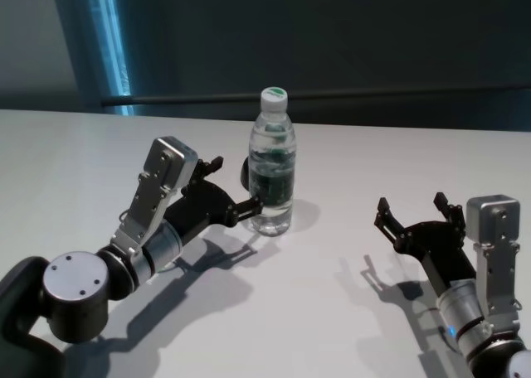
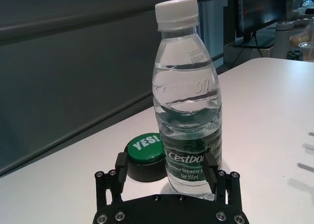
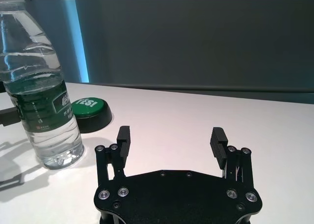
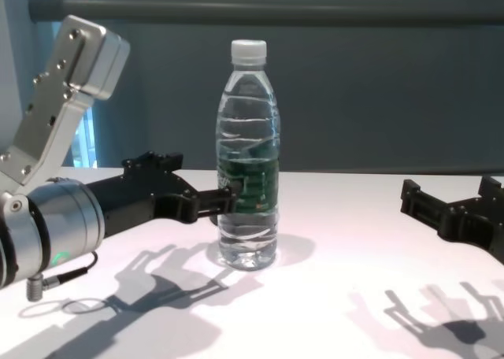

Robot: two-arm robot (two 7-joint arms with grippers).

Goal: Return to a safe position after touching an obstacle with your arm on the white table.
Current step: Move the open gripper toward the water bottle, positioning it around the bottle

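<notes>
Bottle (image 1: 272, 161) touches one of your left gripper's (image 1: 235, 186) open fingers (image 1: 249, 205); pulling back is left. Right gripper (image 1: 414, 212) waits apart, fingers open.

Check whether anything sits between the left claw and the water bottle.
Nothing visible does. The left claw is open and right up against the water bottle, one finger beside its label. The green button stands off to the side, behind the other finger. The right claw waits apart, open.
</notes>
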